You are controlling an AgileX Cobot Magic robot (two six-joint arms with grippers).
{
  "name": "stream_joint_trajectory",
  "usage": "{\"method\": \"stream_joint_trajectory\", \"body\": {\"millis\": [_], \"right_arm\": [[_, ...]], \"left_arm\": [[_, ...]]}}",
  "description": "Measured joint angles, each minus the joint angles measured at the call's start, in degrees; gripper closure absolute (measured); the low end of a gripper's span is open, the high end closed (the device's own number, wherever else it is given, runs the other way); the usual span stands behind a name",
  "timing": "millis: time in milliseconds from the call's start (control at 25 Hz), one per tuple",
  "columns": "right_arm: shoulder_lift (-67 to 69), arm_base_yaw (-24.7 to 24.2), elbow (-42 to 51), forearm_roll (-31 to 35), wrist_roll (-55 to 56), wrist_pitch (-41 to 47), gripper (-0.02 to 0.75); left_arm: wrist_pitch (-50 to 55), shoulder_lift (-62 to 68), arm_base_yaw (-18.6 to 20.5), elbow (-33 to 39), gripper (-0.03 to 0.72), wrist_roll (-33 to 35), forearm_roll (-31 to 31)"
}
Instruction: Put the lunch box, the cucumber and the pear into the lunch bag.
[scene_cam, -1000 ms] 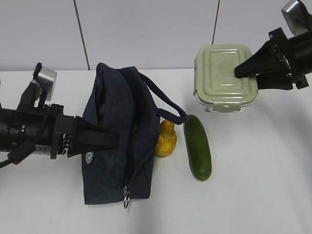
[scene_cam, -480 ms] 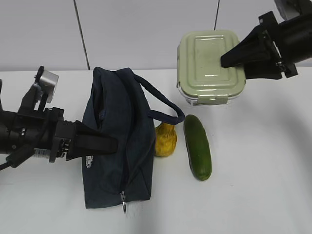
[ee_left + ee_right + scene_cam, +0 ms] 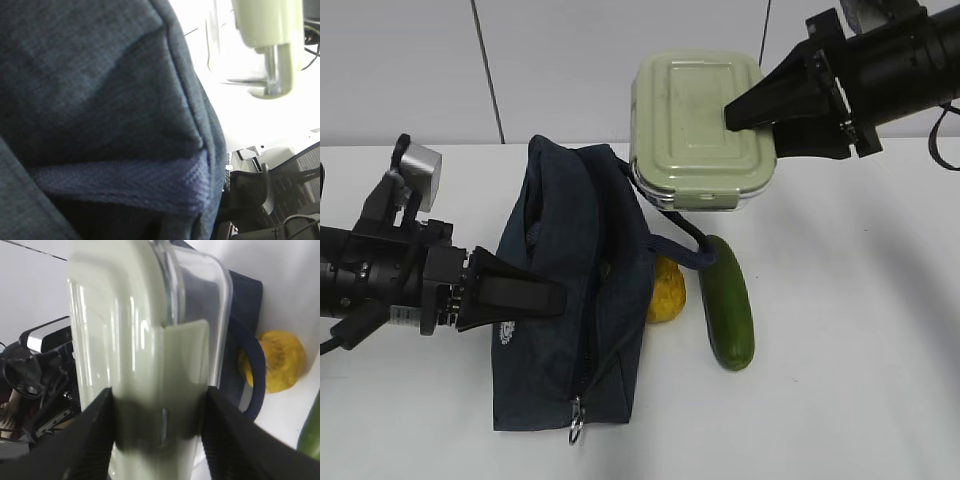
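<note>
My right gripper (image 3: 732, 114) (image 3: 160, 427) is shut on the short end of the lunch box (image 3: 700, 125) (image 3: 125, 340), clear with a sage-green lid. It holds the box in the air over the upper right of the navy lunch bag (image 3: 570, 300) (image 3: 246, 300). My left gripper (image 3: 558, 297) is pressed into the bag's left side, shut on its fabric (image 3: 100, 100), and the cloth hides its jaws in the left wrist view. The yellow pear (image 3: 668, 290) (image 3: 277, 360) lies half hidden behind the bag's right edge. The dark green cucumber (image 3: 726, 300) lies right of it.
The bag's loop handle (image 3: 682, 245) (image 3: 252, 375) hangs over the pear toward the cucumber. A zipper with a ring pull (image 3: 577, 430) runs to the bag's near end. The white table (image 3: 850, 350) stretches to the right and front; a pale wall stands behind.
My right gripper has carried the lunch box left and higher, from the back right to above the bag. The bag has shifted a little right and now covers more of the pear.
</note>
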Motion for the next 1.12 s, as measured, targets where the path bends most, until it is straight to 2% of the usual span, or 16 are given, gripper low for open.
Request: {"method": "stream_joint_trajectory", "body": {"millis": [280,600,840,1120], "right_arm": [[0.0,0.0,0.0,0.81,0.0,0.0,0.348],[0.0,0.0,0.0,2.47,-0.22,0.0,0.348],[0.0,0.48,0.0,3.33,-0.44,-0.1,0.348],[0.0,4.29,0.0,4.48,-0.88,-0.33,0.348]], "left_arm": [[0.17,-0.73,0.55,0.0,0.686,0.14,-0.19],[0.4,-5.04,6.09,0.0,0.686,1.1,-0.11],[0.46,-5.22,6.12,0.0,0.686,1.1,0.02],[0.46,-5.22,6.12,0.0,0.686,1.1,0.02]]}}
